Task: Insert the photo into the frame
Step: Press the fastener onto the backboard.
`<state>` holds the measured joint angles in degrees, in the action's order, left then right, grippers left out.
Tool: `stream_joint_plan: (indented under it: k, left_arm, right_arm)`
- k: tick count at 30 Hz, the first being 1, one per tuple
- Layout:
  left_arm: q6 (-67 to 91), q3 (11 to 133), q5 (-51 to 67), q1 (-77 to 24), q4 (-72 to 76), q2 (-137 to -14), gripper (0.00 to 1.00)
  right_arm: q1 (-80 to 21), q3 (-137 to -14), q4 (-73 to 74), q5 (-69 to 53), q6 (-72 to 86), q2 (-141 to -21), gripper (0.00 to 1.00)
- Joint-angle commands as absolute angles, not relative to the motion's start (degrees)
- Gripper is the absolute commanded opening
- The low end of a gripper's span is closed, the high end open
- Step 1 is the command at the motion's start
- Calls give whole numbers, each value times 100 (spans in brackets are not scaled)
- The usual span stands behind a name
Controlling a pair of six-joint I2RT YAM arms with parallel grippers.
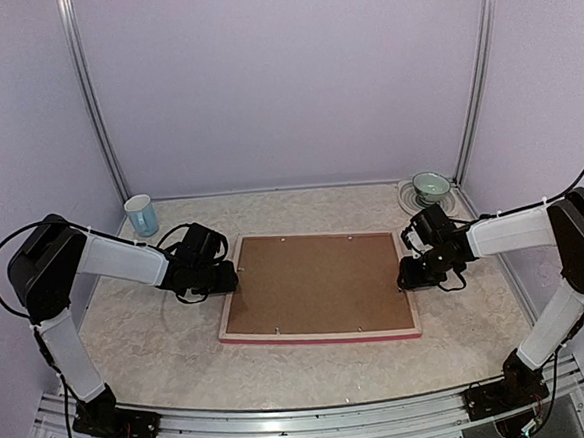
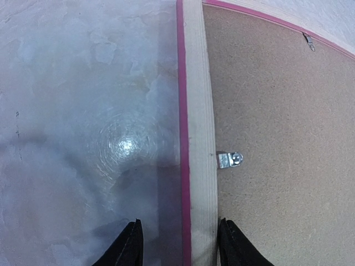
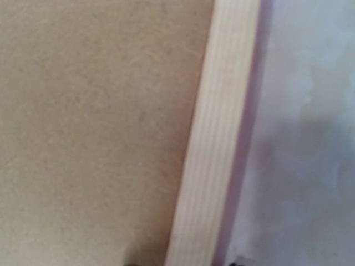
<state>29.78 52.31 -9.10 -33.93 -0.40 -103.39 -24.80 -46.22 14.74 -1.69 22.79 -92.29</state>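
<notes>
The frame (image 1: 320, 335) lies face down in the middle of the table, pale wood back up and pink along its edges. A plain brown backing board (image 1: 317, 282) fills its opening. The photo is hidden. My left gripper (image 1: 226, 277) is at the frame's left rail (image 2: 199, 111). It (image 2: 180, 244) is open, one finger outside the rail over the table and the other at the rail's inner edge. My right gripper (image 1: 406, 274) is at the right rail (image 3: 219, 138). Its dark tips barely show at the bottom of the right wrist view, apart on either side of the rail (image 3: 182, 264).
A pale blue mug (image 1: 141, 215) stands at the back left. A green bowl on a plate (image 1: 430, 184) sits at the back right corner. Small metal tabs (image 2: 230, 160) reach from the rail onto the backing board. Walls close in the table on three sides.
</notes>
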Motion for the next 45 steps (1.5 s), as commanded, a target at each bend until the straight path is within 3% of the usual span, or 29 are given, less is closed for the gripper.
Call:
stream_joint_plan:
  k: [1, 21, 23, 27, 30, 35, 39, 45]
  left_arm:
    - [2981, 5186, -863, -3349, -47, -10429, 47]
    - [2971, 5212, -853, -3314, -53, -10455, 47]
    - [2971, 5203, -855, -3306, -39, -10465, 47]
    - [2979, 5194, -839, -3305, -46, -10469, 47]
    - [2995, 5187, -835, -3309, -52, -10468, 47]
    - [3014, 5147, -837, -3322, -44, -10446, 47]
    - [3015, 5097, -835, -3322, -44, -10427, 47]
    - [3022, 5058, -803, -3322, 161, -10479, 47]
  right_arm:
    - [-2582, -4671, 1915, -235, 2226, -9417, 38]
    - [-2777, -4403, 1994, -384, 2153, -9358, 5]
    - [-2777, -4416, 2002, -439, 2137, -9329, 7]
    - [-2773, -4530, 2086, -396, 2122, -9286, 36]
    - [-2770, -4624, 2138, -448, 2180, -9282, 47]
    - [-2777, -4659, 2120, -626, 2231, -9308, 47]
    - [-2776, -4583, 2128, -496, 2265, -9271, 35]
    - [-2774, -4500, 2051, -401, 2383, -9203, 28]
